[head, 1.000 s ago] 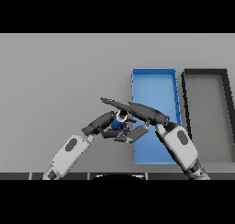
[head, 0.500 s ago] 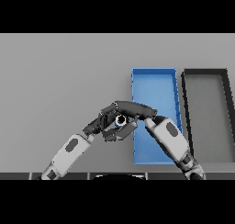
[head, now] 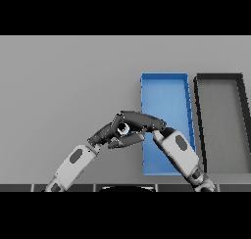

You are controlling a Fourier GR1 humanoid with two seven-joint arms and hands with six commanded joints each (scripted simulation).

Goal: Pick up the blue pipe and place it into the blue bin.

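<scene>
Grey table (head: 63, 86) fills the head view, with two bins set toward its right side: a blue bin (head: 165, 78) and, just beside it nearer the right edge, a dark bin (head: 219, 78). Both bins appear to hold nothing.

Both hands are seen meeting just off the blue bin's left wall, toward the table's near edge. The left hand (head: 112, 131) comes in from the lower left, and the right hand (head: 142, 119) reaches across from the lower right, over the near part of the blue bin. Between them the blue pipe (head: 125, 130) is glimpsed only as a small pale and blue end, mostly covered. The fingers of both hands are curled round it, the right hand's lying over the top and the left hand's closing from below and the side. Whether the pipe rests on the table or is lifted cannot be told.

The pipe is judged to be gripped but not yet over the bin. Several risks are seen from here. With two hands crowded on one small thing, an uneven pull could twist the pipe out of the grip. The bin's left wall stands right beside the hands, so a low carry could knock the pipe or a finger against the rim and shift the bin. An early release would leave the pipe on the table outside the wall.
</scene>
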